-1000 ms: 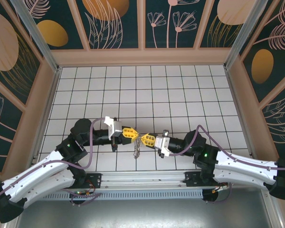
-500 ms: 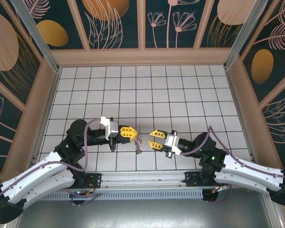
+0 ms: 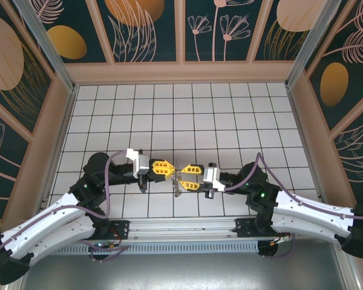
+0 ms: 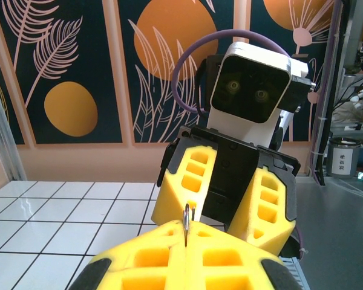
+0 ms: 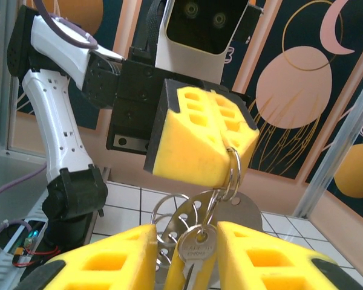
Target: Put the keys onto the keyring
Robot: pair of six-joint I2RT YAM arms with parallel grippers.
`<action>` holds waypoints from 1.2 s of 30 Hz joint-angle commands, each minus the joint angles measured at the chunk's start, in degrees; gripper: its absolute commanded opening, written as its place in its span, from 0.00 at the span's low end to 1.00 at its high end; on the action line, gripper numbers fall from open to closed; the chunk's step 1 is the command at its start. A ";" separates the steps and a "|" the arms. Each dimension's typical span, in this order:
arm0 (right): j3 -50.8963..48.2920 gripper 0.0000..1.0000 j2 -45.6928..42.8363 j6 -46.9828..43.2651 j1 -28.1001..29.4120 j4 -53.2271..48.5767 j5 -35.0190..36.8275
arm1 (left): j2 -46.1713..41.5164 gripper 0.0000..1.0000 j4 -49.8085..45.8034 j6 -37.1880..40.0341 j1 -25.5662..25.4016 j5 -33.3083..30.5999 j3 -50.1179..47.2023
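Observation:
My left gripper (image 3: 173, 169) is shut on a thin silvery split keyring (image 4: 186, 221), which stands edge-on between its yellow fingertips. In the right wrist view the keyring (image 5: 233, 173) hangs from the left gripper's fingers (image 5: 196, 139). Linked below it are a silver key (image 5: 198, 246), more wire rings (image 5: 164, 212) and a flat metal plate (image 5: 245, 208) with holes. My right gripper (image 5: 187, 241) faces the left one and is open, its yellow fingers on either side of the hanging key. From above, the bundle (image 3: 178, 179) dangles between the two grippers.
White tiled floor (image 3: 181, 115) stretches behind the grippers to patterned walls (image 3: 181, 30) on three sides. Both arms meet over the tiled floor, clear of the metal rail (image 3: 181, 226).
The right gripper backed away to the right half a second ago, then came back in. Its open fingers now flank the hanging key. The left gripper stayed nearly still, holding the ring.

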 commanded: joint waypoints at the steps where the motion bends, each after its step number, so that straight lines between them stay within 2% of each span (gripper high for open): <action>1: 2.52 0.32 0.02 2.26 -0.55 4.72 -0.87 | -0.81 0.00 3.10 0.78 -0.11 1.25 -0.51; 9: 3.00 0.32 0.92 5.93 -2.33 6.59 -1.08 | -0.35 0.00 2.46 2.22 -0.11 1.08 -0.61; 20: 3.82 0.28 3.84 5.27 -2.64 5.59 -0.32 | 0.21 0.00 1.51 2.72 -0.12 0.54 -0.51; 25: 4.82 0.20 5.19 5.35 -3.28 4.63 -1.23 | 0.60 0.00 1.60 2.85 -0.16 0.46 -0.52; 31: 5.87 0.00 6.34 4.96 -3.70 2.59 -1.64 | 0.70 0.00 1.13 3.22 -0.18 -0.09 -0.45; 36: 8.53 0.00 6.25 2.32 -3.76 -4.26 0.34 | 1.46 0.00 -5.28 5.00 -0.15 -4.32 1.61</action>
